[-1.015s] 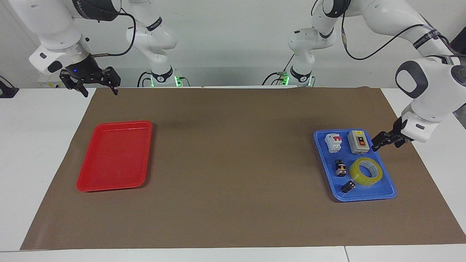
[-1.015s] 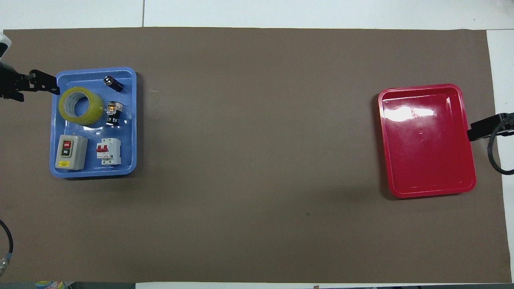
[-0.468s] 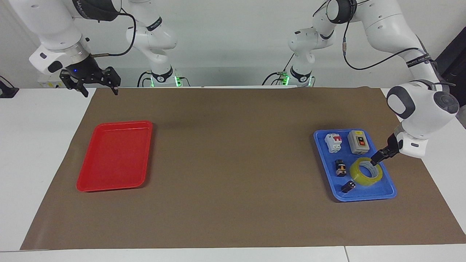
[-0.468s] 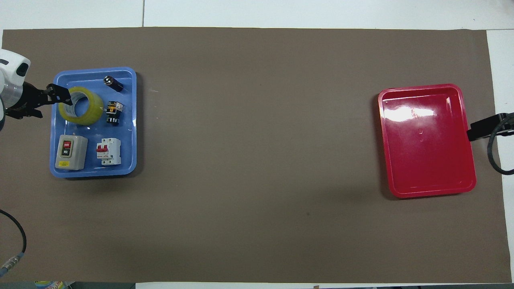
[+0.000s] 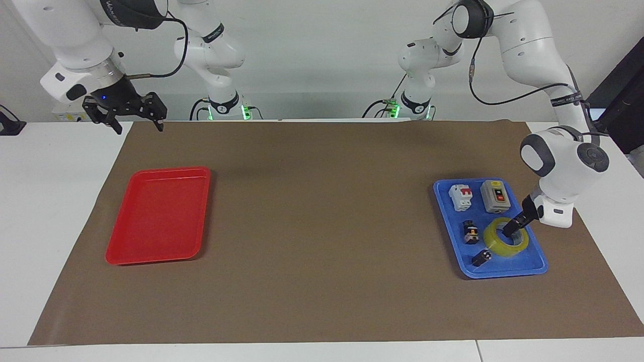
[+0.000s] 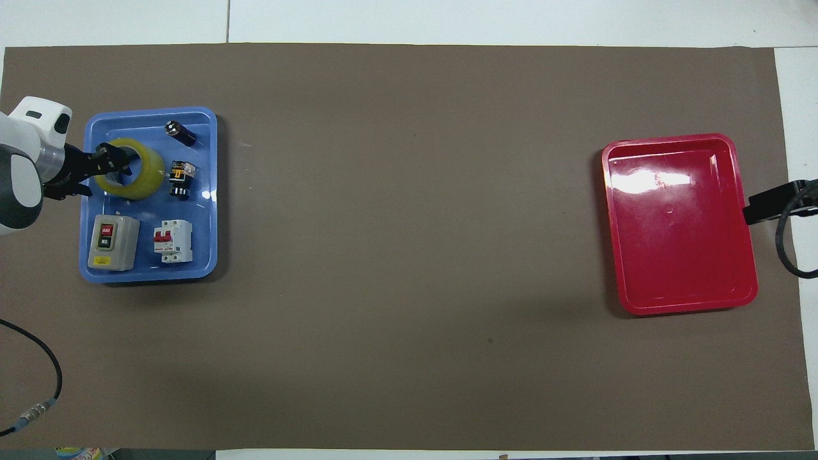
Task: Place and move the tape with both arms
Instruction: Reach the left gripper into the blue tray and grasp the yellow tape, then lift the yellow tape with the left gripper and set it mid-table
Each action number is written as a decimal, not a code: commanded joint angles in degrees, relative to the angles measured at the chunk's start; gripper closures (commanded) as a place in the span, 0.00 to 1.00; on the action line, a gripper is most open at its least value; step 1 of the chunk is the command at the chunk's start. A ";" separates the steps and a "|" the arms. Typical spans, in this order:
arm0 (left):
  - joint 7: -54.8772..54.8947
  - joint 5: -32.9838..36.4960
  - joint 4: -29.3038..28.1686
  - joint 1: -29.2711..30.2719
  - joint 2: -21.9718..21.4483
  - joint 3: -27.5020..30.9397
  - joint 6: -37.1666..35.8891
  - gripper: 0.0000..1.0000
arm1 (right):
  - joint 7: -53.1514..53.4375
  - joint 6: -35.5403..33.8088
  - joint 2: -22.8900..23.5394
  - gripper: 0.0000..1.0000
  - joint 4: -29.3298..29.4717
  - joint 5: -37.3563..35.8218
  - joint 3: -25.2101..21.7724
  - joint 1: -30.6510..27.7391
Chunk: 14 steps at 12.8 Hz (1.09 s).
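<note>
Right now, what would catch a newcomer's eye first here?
The left gripper dips into the translucent yellow tape roll in the blue plastic tray at the left arm's end. An empty red plastic tray lies at the other end, where the right gripper waits, raised.

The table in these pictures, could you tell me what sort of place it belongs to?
Probably a robotics lab bench: two white arms stand at a table covered by a brown mat, with a red tray and a blue tray of electrical parts and a roll of tape.
</note>
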 commanded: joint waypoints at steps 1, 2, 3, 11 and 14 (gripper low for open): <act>-1.32 -0.14 -1.17 0.18 -0.28 -0.07 1.58 0.82 | 0.43 0.33 -0.23 0.00 -0.25 0.63 0.29 -0.32; -0.97 -0.14 -1.51 0.09 -0.37 -0.07 1.58 1.00 | 0.34 0.33 -0.23 0.00 -0.25 0.63 0.29 -0.32; -1.06 -0.14 -1.87 0.00 -0.46 -0.07 1.76 1.00 | 0.34 0.33 -0.23 0.00 -0.25 0.63 0.29 -0.32; 7.73 -0.14 -1.87 0.01 -12.92 0.02 -10.52 1.00 | 0.43 0.33 -0.23 0.00 -0.34 0.63 0.29 -0.24; 7.03 -0.05 -3.18 -7.00 -15.93 -0.16 -14.42 1.00 | 0.34 0.33 -0.23 0.00 -0.34 0.63 0.29 -0.24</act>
